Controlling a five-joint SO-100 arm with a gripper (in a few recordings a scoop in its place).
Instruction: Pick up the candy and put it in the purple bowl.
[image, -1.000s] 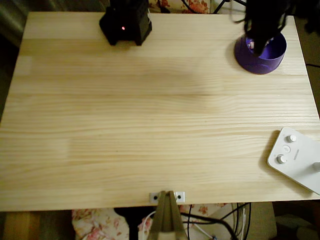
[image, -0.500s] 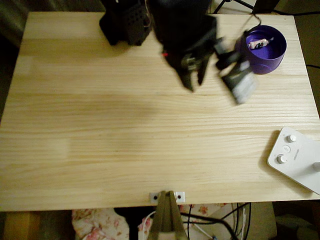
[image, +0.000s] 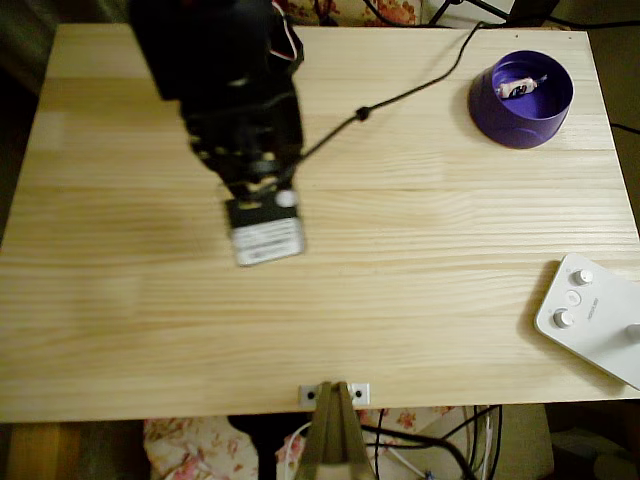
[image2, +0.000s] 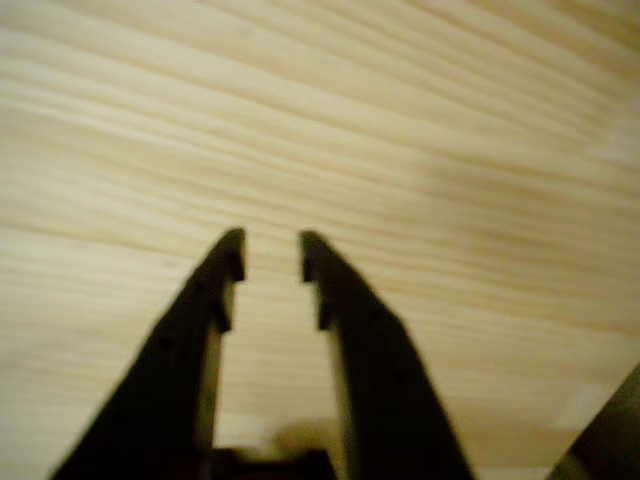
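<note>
The candy (image: 520, 88) lies inside the purple bowl (image: 519, 127), which stands at the table's far right corner in the overhead view. My black arm (image: 235, 110) hangs blurred over the left-middle of the table, far from the bowl, with its grey wrist camera box (image: 266, 240) toward the front. In the wrist view my gripper (image2: 272, 250) is open by a narrow gap. Nothing sits between its two dark fingers (image2: 205, 300), and only bare wood grain lies below them.
A white device with knobs (image: 595, 320) sits at the front right edge. A black cable (image: 400, 97) runs across the table's back from the arm toward the bowl. A metal clamp (image: 333, 394) grips the front edge at the middle.
A few seconds ago the gripper was over the bowl. It has since swung left across the table to the left-middle, leaving the candy in the bowl.
</note>
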